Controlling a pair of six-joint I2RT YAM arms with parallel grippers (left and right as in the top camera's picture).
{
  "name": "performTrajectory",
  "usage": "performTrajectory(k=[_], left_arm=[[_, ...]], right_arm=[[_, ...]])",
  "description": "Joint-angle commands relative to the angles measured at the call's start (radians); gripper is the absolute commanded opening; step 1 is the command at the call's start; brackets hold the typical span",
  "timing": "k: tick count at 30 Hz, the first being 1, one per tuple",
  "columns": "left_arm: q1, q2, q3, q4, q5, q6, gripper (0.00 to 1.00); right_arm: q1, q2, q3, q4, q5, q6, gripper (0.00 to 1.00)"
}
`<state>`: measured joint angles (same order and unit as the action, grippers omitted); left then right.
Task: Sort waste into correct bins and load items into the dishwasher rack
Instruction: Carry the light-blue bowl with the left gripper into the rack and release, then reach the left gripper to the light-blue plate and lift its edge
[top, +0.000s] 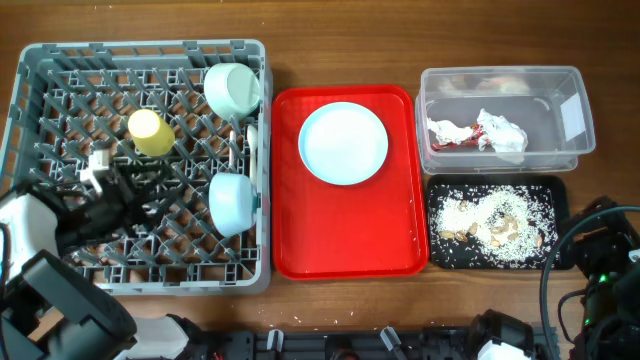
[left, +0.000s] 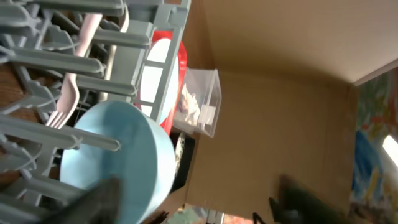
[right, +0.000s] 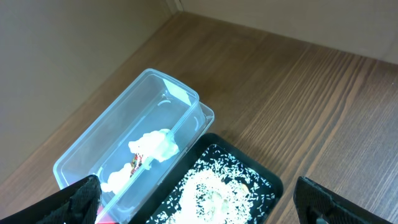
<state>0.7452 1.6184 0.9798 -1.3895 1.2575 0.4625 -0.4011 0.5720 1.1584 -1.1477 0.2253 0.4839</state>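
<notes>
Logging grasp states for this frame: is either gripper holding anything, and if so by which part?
Nothing is held. The left gripper and the right gripper both stand open, with nothing clamped between their fingers.

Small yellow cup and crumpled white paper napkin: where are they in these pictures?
small yellow cup (top: 150, 132), overhead view, middle of its body
crumpled white paper napkin (top: 502, 133), overhead view, its white right-hand lump

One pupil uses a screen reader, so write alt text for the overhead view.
A grey dishwasher rack at left holds a yellow cup and two pale bowls; beside it, a light blue plate lies on a red tray. At right, a clear tub holds a crumpled napkin, and the black tray below it holds beige food scraps.
</notes>
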Motion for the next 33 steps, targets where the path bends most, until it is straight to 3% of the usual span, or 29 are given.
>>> performTrajectory(k=[1,13,16,19,22,25,28,29,30,31,32,33], left_arm=[[0.014,-0.034,0.056,-0.048,-0.01,-0.006,1.0],[0.014,-0.28,0.099,-0.078,-0.074,-0.014,1.0],[0.013,-0.319,0.099,0.013,-0.209,-0.179,1.0],[-0.016,-0.371,0.099,0.027,-0.22,-0.219,1.0],[-0.124,-0.48,0.099,0.084,-0.311,-0.369,0.99],[-0.398,-0.647,0.099,0.216,-0.533,-0.67,1.0],[-0.629,-0.71,0.099,0.374,-0.53,-0.759,1.0],[-0.71,-0.717,0.099,0.43,-0.529,-0.761,0.79],[-0.774,-0.716,0.098,0.473,-0.53,-0.774,0.27],[-0.84,-0.709,0.098,0.502,-0.539,-0.804,0.04],[-0.897,-0.695,0.098,0.517,-0.579,-0.842,0.04],[-0.982,-0.665,0.097,0.514,-0.713,-0.921,0.04]], right_arm=[[-0.001,-0.005,0.005,0.002,-0.002,-0.013,1.0],[-0.001,-0.005,0.004,0.002,-0.002,-0.012,1.0],[-0.001,-0.005,0.005,0.002,-0.002,-0.013,1.0],[-0.001,-0.005,0.005,0.002,-0.002,-0.012,1.0],[-0.001,-0.005,0.004,0.002,-0.002,-0.012,1.0],[-0.001,-0.005,0.005,0.002,-0.002,-0.013,1.0],[-0.001,-0.005,0.004,0.002,-0.002,-0.013,1.0],[-0.001,-0.005,0.005,0.002,-0.002,-0.013,1.0],[-0.001,-0.005,0.005,0.002,-0.002,-0.013,1.0],[-0.001,-0.005,0.005,0.002,-0.002,-0.013,1.0],[-0.001,-0.005,0.005,0.002,-0.002,-0.012,1.0],[-0.001,-0.005,0.005,0.002,-0.002,-0.012,1.0]])
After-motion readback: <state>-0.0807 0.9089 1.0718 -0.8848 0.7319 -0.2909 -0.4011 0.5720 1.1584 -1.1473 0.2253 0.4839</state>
